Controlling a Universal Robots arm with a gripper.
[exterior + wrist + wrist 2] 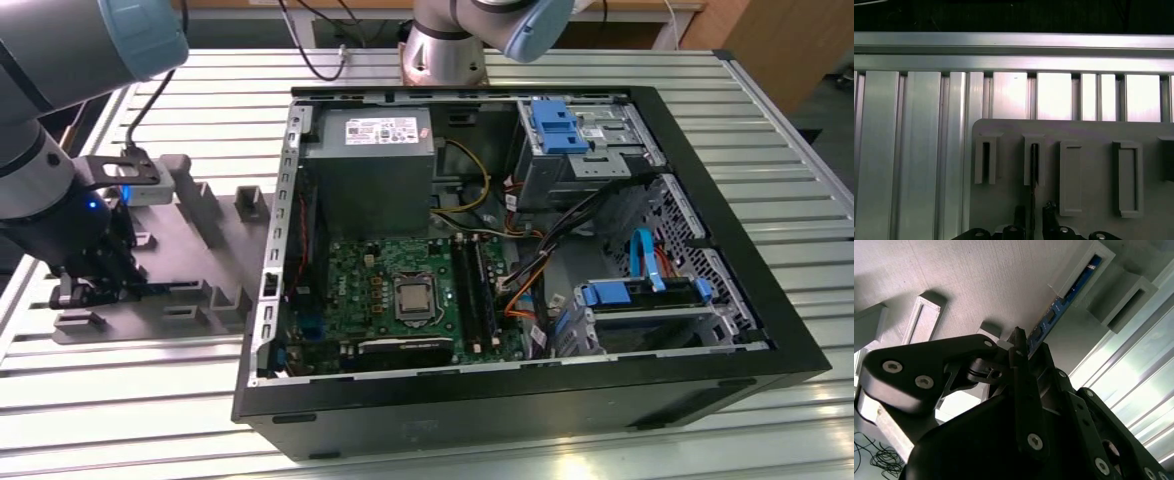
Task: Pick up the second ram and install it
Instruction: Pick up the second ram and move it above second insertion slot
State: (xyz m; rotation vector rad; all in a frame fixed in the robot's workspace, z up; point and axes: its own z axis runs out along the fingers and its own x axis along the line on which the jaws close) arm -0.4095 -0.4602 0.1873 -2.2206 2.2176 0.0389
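One white printed label [380,130] sits on the power supply [360,190] inside the open computer case [534,410] in the exterior view. At that view's left, the gripper [80,295] is down on the grey holder [200,300].

In the second wrist view, the second ram [1066,297], a thin blue board with dark chips, stands in a holder slot and runs into the gripper.

In the first wrist view it is a dark sliver in one slot. Whether the gripper has clamped it cannot be told.

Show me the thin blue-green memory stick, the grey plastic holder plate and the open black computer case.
thin blue-green memory stick [1072,290]: second wrist view, exposed board face.
grey plastic holder plate [1094,131]: first wrist view, bare surface.
open black computer case [534,405]: exterior view, near wall.
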